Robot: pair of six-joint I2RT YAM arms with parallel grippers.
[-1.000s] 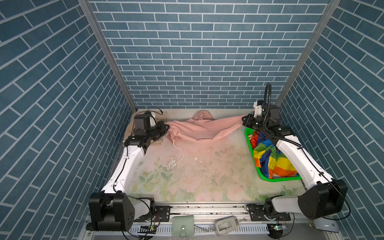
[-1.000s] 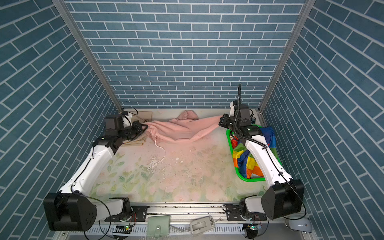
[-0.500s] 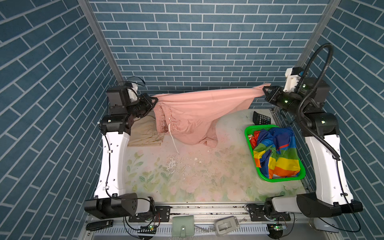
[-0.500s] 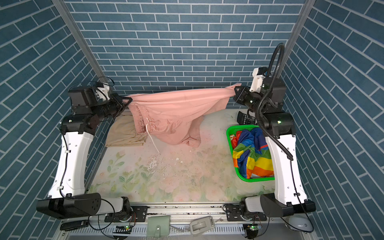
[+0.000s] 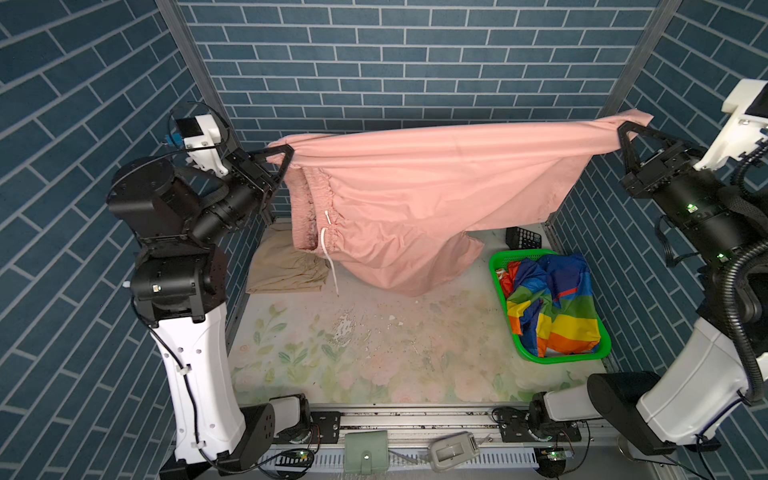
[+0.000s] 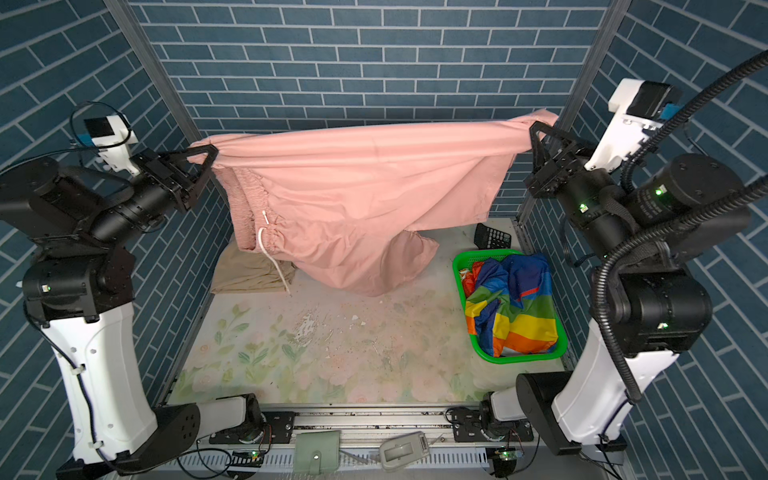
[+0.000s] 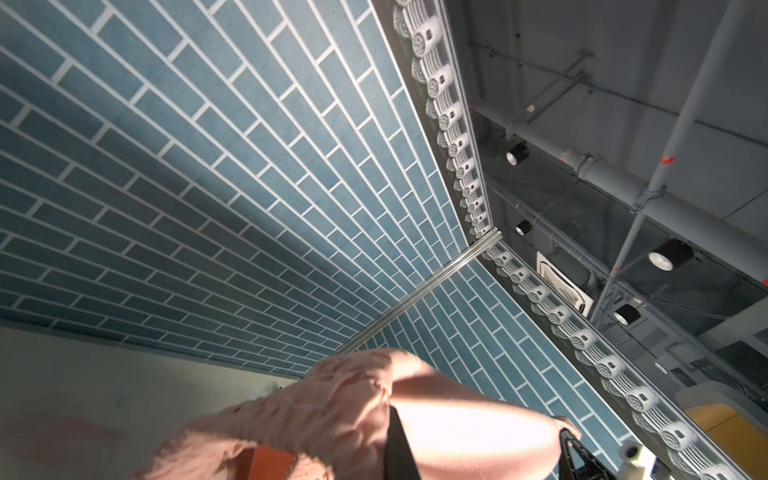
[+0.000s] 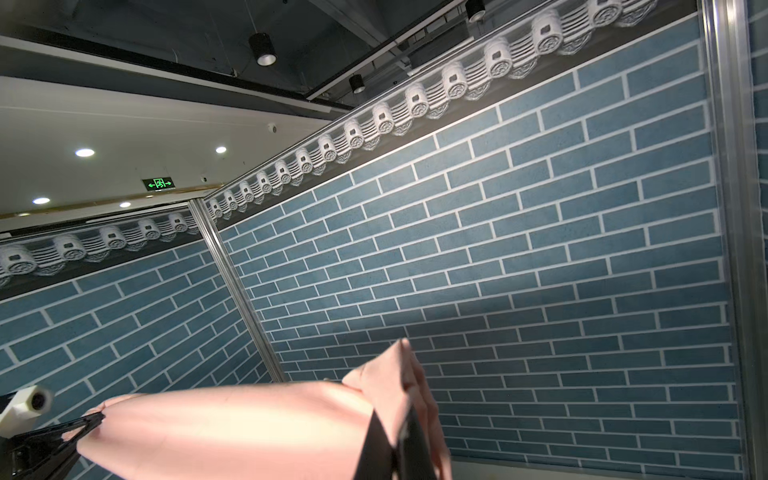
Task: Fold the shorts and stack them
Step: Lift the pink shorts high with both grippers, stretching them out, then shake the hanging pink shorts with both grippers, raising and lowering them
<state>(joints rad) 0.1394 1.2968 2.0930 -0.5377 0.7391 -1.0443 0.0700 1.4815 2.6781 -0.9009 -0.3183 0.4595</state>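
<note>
Brick-walled cell (image 5: 415,62) | pink shorts (image 5: 415,178) stretched between left tool (image 5: 290,156) and right tool (image 5: 622,134)

Both arms pair glossy white lower shells with black cylindrical joints bearing tiny green lights. The left arm (image 5: 195,365), at frame left, has small round holes and a thin black cable. The right arm (image 5: 698,374), at frame right, carries ribbed black conduit (image 5: 733,324). The left tool (image 5: 289,154) and right tool (image 5: 622,134) have black triangular open-frame fingers.
</note>
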